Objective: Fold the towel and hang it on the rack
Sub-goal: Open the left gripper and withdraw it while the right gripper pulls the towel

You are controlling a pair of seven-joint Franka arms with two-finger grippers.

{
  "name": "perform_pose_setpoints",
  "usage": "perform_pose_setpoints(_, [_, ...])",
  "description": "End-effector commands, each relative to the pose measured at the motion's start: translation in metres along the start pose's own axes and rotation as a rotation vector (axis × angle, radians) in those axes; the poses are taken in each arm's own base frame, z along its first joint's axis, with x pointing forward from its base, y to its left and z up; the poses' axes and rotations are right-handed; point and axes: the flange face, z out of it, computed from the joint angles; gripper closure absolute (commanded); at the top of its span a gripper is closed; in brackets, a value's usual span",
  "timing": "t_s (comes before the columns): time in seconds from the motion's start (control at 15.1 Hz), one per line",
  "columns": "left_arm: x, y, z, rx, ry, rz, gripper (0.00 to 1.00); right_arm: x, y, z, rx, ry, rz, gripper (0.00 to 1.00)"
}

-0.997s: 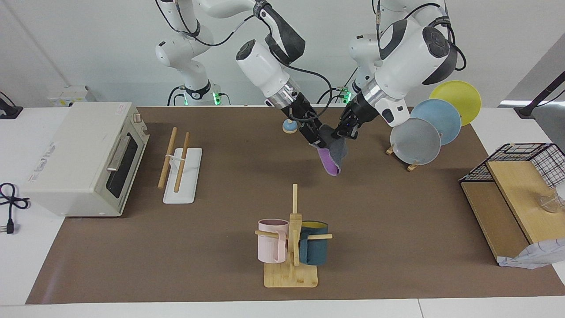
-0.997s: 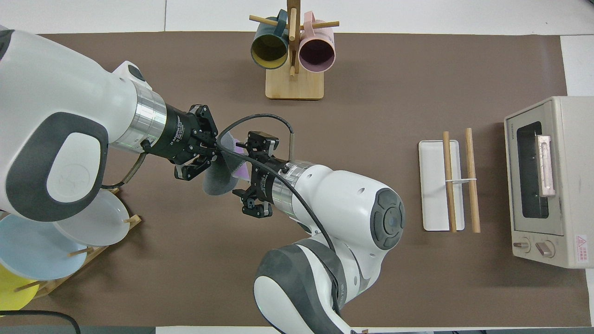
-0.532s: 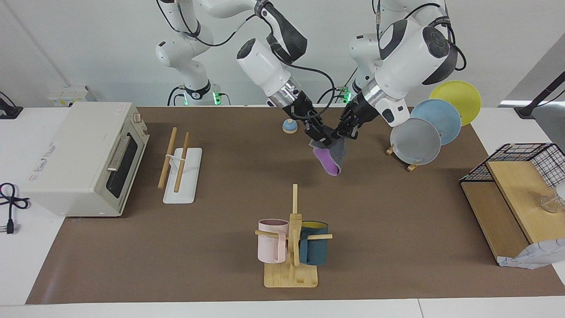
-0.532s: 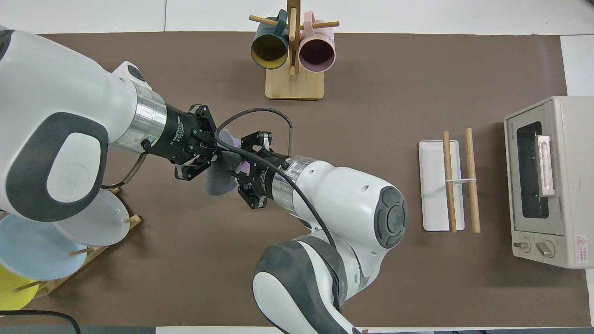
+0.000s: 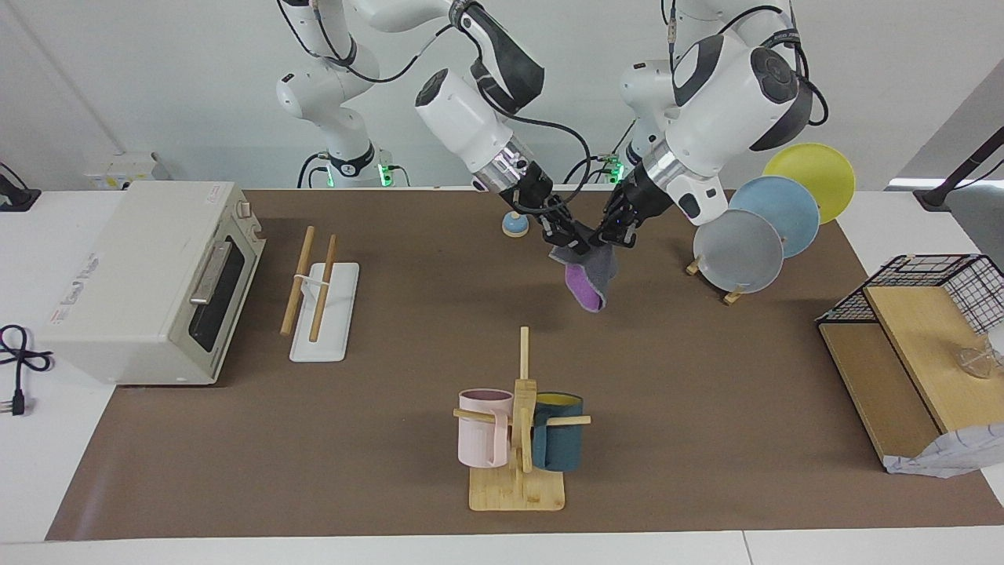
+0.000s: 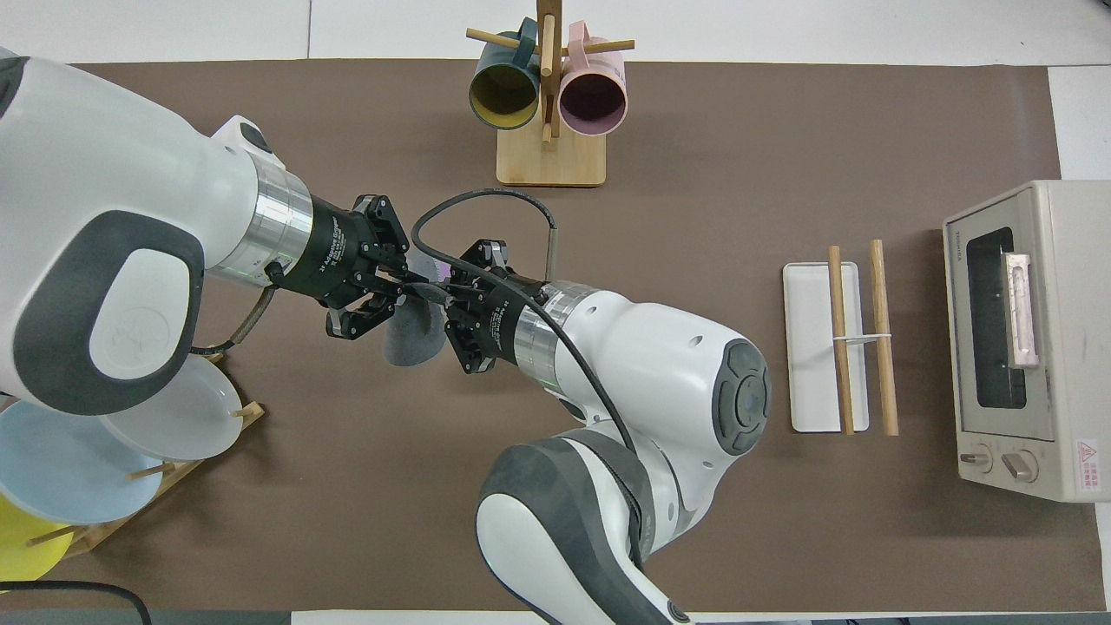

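One soft towel (image 5: 590, 276), purple on one face and grey on the other, is hanging folded in the air over the middle of the brown surface (image 5: 706, 439). The right hand (image 5: 579, 245) is pinching its upper edge, fingertips pressed together on the cloth. The left hand (image 5: 608, 235) is touching the same edge; whether it is gripping cannot be told. In the overhead view both hands are hiding most of the towel. One rack (image 5: 318, 302), two round wooden rods on a flat white base, is lying at the towel's 9 o'clock in the facing view. Two mugs (image 5: 482, 428) are hanging at 6 o'clock.
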Motion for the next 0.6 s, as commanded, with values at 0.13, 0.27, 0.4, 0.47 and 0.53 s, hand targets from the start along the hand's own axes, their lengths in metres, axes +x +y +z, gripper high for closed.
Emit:
perform_pose_setpoints(0.13, [-0.002, -0.009, -0.003, -0.008, 0.027, 0.078, 0.0, 0.0, -0.004, 0.002, -0.001, -0.014, -0.026, 1.0])
perform_pose_setpoints(0.27, [0.005, -0.009, -0.006, -0.011, 0.03, 0.12, 0.0, -0.001, -0.006, 0.001, -0.091, -0.004, -0.107, 1.0])
perform_pose_setpoints(0.4, [0.022, -0.008, -0.007, -0.006, 0.033, 0.16, 0.0, 0.014, -0.026, -0.022, -0.212, 0.041, -0.273, 1.0])
perform_pose_setpoints(0.47, [0.034, -0.008, -0.013, -0.011, 0.036, 0.187, 0.0, 0.022, -0.028, -0.036, -0.285, 0.075, -0.366, 1.0])
perform_pose_setpoints(0.53, [0.042, -0.009, -0.015, -0.004, 0.037, 0.23, 0.0, 0.035, -0.031, -0.051, -0.366, 0.11, -0.471, 1.0])
